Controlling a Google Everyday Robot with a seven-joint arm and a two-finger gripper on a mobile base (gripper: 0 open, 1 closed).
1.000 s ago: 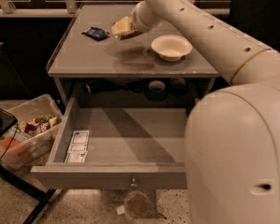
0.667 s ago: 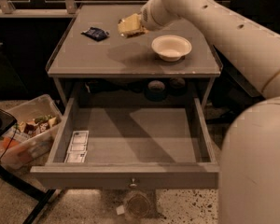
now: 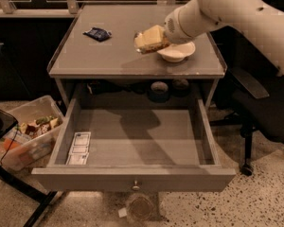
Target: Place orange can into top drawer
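The orange can [image 3: 150,39], tan-gold with silvery ends, lies on its side in my gripper [image 3: 157,38], held in the air above the front middle of the grey table [image 3: 85,60]. The gripper sits at the end of the white arm reaching in from the upper right, and its fingers are mostly hidden behind the can. The top drawer [image 3: 132,178] is pulled wide open below the table's front edge, with its round knob on the front panel. The can is above the table, just behind the drawer's opening.
A cream bowl [image 3: 176,51] stands just right of the can. A dark blue packet [image 3: 98,33] lies at the table's left. A white strip of packets [image 3: 79,148] lies in the drawer's left front. A plastic bin [image 3: 26,132] is on the floor at left, a chair [image 3: 258,105] at right.
The arm has carried the can from the table's back, near the blue packet, forward and to the right, just left of the bowl. The view has not shifted.
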